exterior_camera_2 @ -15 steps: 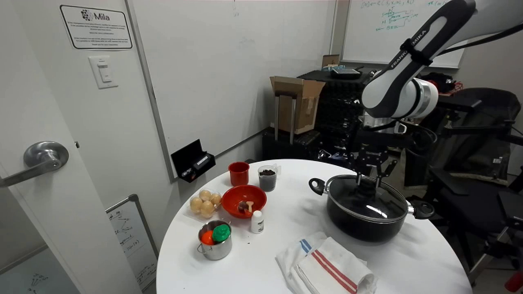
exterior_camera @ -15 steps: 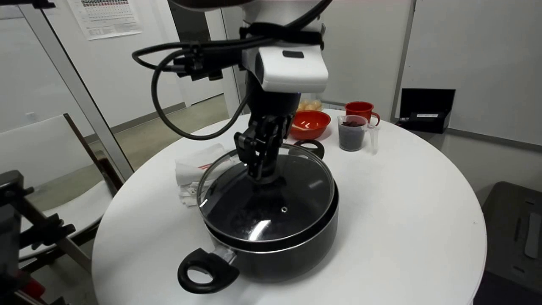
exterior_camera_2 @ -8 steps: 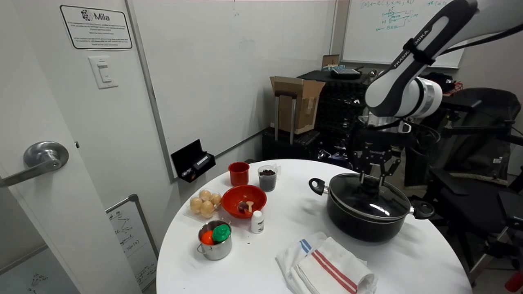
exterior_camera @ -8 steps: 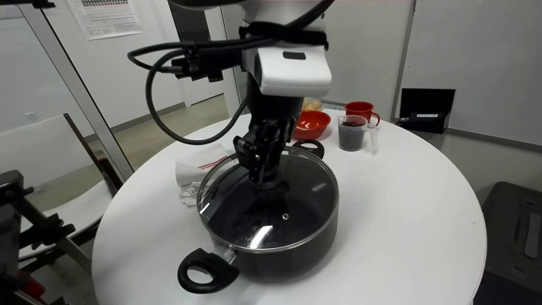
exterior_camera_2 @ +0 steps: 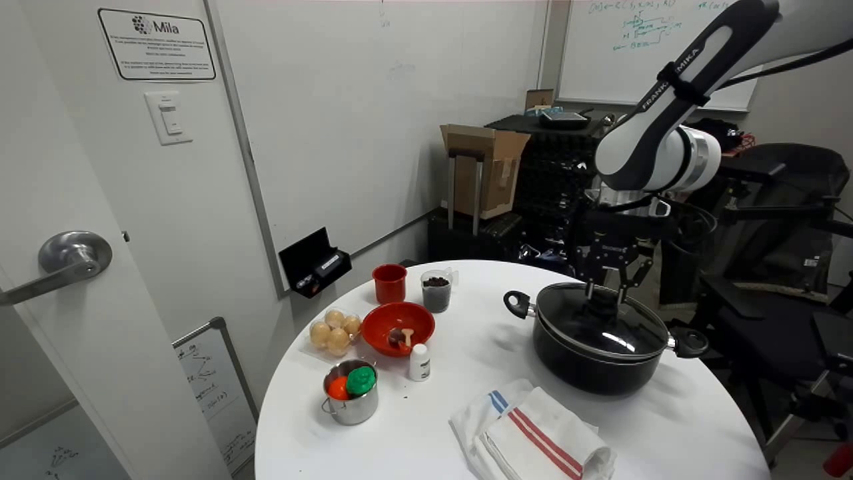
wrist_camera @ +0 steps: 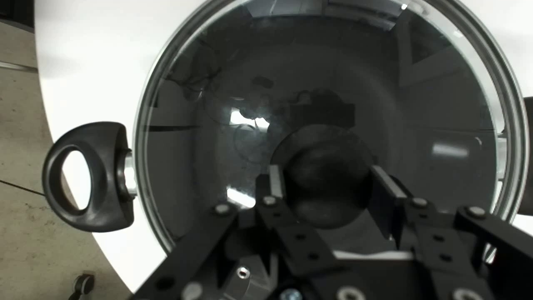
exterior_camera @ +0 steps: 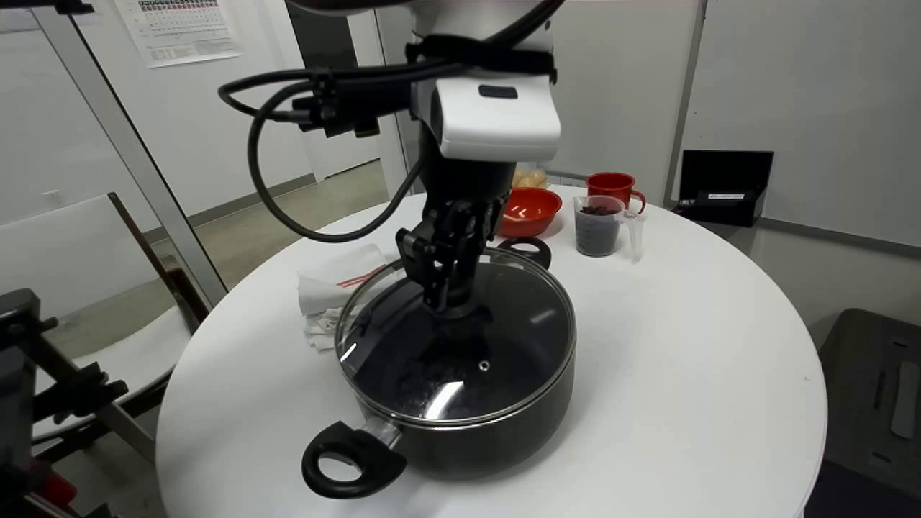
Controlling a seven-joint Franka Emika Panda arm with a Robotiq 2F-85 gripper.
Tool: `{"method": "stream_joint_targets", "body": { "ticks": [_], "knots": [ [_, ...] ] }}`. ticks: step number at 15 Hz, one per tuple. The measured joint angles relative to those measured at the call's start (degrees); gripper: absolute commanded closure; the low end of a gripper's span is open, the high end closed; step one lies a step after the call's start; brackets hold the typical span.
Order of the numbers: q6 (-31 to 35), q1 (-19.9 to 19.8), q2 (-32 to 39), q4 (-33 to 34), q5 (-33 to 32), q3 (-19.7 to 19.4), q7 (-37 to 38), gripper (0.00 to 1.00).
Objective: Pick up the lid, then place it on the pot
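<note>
Table (exterior_camera_2: 413,433): round, white; we name its edges as they lie in an exterior view.
Room: a door (exterior_camera_2: 46,180) nearest on the left; one whiteboard (exterior_camera_2: 400,133) past the far-left edge; a cardboard box (exterior_camera_2: 503,180) behind the far edge; a writing board (exterior_camera_2: 606,67) with green marks farther back.
Gripper (wrist_camera: 332,181): in the wrist view we see the fingers (wrist_camera: 277,181) apart by the width of the black knob (wrist_camera: 327,193), clamped on it, one to each side.
Lid (exterior_camera: 453,352): one, clear glass, over the mouth of the pot (exterior_camera_2: 593,373) near the right edge, rim close upon rim; we cannot tell whether it is fully seated.
Cloth (exterior_camera_2: 533,433): one folded pile by the near edge, red stripes on top, blue below; one piece or two, we cannot tell.
Steel pail (exterior_camera_2: 354,411): one, near the left edge, one green item (exterior_camera_2: 361,381) and one orange-red item (exterior_camera_2: 338,388) inside.
Pot: one, black, two loop handles (wrist_camera: 107,175).
Bottle (exterior_camera_2: 419,367): one, white, right of the pail.
Pale balls (exterior_camera_2: 338,341): we count four, near the far-left edge.
Red bowl (exterior_camera_2: 378,321): one, beside the balls; contents too small to make out.
Measuring cup (exterior_camera_2: 436,301): one, dark pieces inside, near the far edge.
Red mug (exterior_camera_2: 390,288): one, just left of the cup.
</note>
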Motion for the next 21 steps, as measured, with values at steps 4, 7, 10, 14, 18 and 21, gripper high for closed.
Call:
{"method": "stream_joint_targets", "body": {
  "ticks": [4, 7, 10, 14, 18, 21],
  "knots": [
    [0.0, 0.4, 0.0, 0.0, 0.0, 0.0, 0.7, 0.75],
    [0.5, 0.7, 0.1, 0.0, -0.2, 0.0, 2.1, 0.75],
    [1.5, 1.3, 0.3, 0.0, -0.4, -0.4, 3.7, 0.75],
    [2.4, 1.9, 0.5, -0.3, -0.5, -0.8, 5.5, 0.75],
    [3.2, 2.3, 0.5, -1.0, -0.7, -1.0, 6.3, 0.75],
    [4.1, 2.7, 0.5, -1.6, -1.1, -1.4, 7.3, 0.75]
  ]
}}
